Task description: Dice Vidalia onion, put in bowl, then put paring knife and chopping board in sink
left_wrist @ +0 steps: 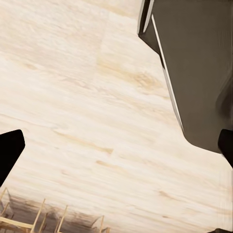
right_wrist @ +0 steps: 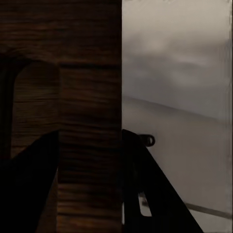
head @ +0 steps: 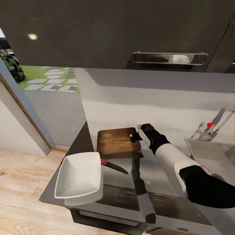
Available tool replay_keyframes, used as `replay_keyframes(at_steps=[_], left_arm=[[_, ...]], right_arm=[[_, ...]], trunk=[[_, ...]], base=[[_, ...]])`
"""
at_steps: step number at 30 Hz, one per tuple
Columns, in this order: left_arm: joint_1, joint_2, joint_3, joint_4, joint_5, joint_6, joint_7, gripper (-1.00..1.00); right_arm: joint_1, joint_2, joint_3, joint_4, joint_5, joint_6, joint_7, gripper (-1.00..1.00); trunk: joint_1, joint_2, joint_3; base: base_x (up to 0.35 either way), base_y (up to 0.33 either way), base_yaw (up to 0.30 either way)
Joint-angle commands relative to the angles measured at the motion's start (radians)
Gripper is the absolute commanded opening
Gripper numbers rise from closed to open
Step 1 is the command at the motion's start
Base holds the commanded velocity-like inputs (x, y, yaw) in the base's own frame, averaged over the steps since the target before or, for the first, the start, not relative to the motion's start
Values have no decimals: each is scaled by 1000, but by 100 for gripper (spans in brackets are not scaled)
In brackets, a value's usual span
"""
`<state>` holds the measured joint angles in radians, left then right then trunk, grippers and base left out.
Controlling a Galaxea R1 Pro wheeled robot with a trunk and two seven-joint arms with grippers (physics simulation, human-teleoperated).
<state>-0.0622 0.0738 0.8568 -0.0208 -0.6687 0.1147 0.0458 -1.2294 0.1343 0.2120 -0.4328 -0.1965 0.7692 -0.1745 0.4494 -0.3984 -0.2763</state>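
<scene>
Gripping the chopping board (head: 118,141) by its sink-side edge, the right pincer (head: 136,136) sits clamped on it; the paring knife (head: 114,166) lies between board and bowl (head: 79,178). Likely next: carry the board toward the sink (head: 212,150), keeping it level.

Bare table (head: 169,107) lay open from the board (head: 115,141) toward five o'clock. At seven the bowl (head: 80,178) blocked the near corner, the knife (head: 114,166) touching its rim. The right end effector (head: 136,136) straddled the board's three-o'clock edge; the sink (head: 212,150) lay beyond.
</scene>
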Motion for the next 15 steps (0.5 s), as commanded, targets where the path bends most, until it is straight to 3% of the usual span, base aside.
replay_keyframes(at_steps=[1, 11, 15], left_arm=[[-1, 0, 8, -1, -9, 3, 2, 100], [-1, 0, 8, 0, -9, 3, 2, 100], [-1, 1, 8, 0, -9, 3, 2, 100]], right_arm=[[-1, -1, 7, -1, -12, 3, -8, -100], [-1, -1, 7, -1, -12, 5, -11, -100], [-1, -1, 7, -1, -12, 5, -11, -100]], trunk=[[1, -2, 0], [1, -2, 8], [1, -2, 10]], base=[[-5, -84, 0], [0, -7, -2], [0, 0, -128]])
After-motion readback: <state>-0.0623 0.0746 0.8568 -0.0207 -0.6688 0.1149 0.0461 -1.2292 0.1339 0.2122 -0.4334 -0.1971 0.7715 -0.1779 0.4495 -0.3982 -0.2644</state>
